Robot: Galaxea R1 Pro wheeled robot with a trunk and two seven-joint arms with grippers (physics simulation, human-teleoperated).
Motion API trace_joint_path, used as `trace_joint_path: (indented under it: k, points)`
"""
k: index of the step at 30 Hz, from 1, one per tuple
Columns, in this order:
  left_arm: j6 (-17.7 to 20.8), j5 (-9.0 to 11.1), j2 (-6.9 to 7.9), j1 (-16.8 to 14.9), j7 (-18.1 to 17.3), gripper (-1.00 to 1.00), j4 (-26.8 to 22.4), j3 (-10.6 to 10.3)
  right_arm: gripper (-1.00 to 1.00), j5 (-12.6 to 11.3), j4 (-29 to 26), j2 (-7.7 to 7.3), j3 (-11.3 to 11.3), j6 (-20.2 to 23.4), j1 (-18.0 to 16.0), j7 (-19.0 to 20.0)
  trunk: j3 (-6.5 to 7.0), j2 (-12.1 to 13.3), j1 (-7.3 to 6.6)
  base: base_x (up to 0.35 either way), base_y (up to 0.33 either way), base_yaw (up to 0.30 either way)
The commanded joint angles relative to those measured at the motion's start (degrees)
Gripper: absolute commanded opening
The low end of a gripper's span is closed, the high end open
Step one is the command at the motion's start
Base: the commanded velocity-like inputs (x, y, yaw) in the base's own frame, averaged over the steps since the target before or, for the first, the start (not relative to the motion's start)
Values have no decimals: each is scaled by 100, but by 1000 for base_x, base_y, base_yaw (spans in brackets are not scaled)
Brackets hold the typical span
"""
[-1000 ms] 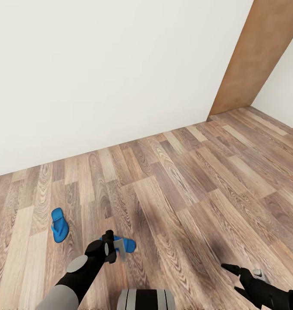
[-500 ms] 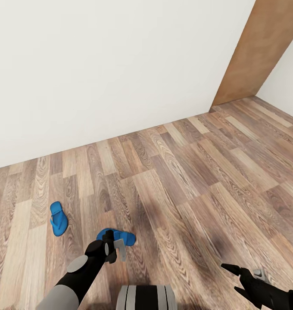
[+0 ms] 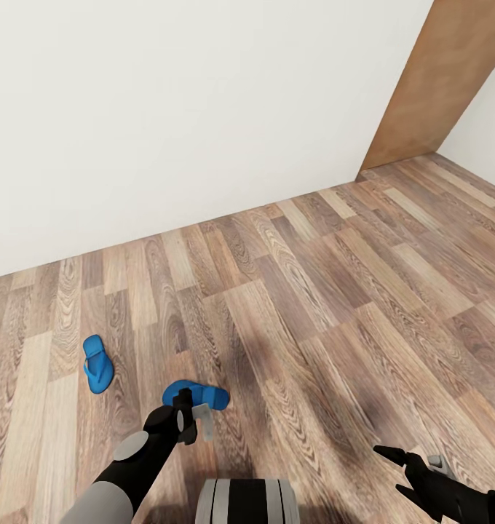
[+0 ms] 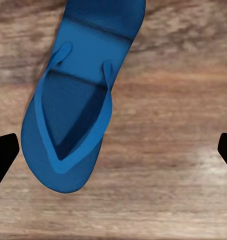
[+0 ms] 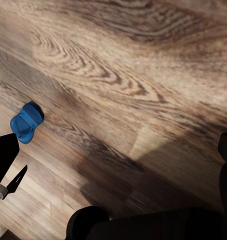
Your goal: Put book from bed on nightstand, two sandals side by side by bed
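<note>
While the left end effector hangs spread above it, one sandal lies crosswise, the other lengthwise.

Showing grey-brown wood-plank floor with bold grain, matt, under both grippers. Lying just below the left gripper: a bright blue sandal, smooth, rubbery-looking, faintly ribbed sole. Resting further off to its left, a second sandal, same matt blue. Rising beyond: a plain white matt wall.
</note>
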Motion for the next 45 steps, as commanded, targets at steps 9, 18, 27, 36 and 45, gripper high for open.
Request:
trace_joint_path:
  k: [9,18,27,36,45]
  points:
    - [24,-38,0,-1,-14,100,-10,-14,100,-1,-1,0,-7,27,-2,1,-4,-1,-1,110,0,0]
    - [24,-43,0,-1,-14,100,-10,-19,100,-1,-1,0,-7,27,-2,1,-4,-1,-1,84,0,0]
    - [26,-52,3,-1,-17,100,-10,-24,100,-1,-1,0,-7,27,-2,1,-4,-1,-1,170,0,0]
    - [26,-52,0,-1,-21,100,-10,-21,100,-1,-4,0,-7,27,-2,1,-4,-1,-1,48,0,0]
    - [26,-60,0,-1,-19,100,-8,-28,100,-1,-4,0,-7,27,-2,1,-48,-4,4,1,0,0]
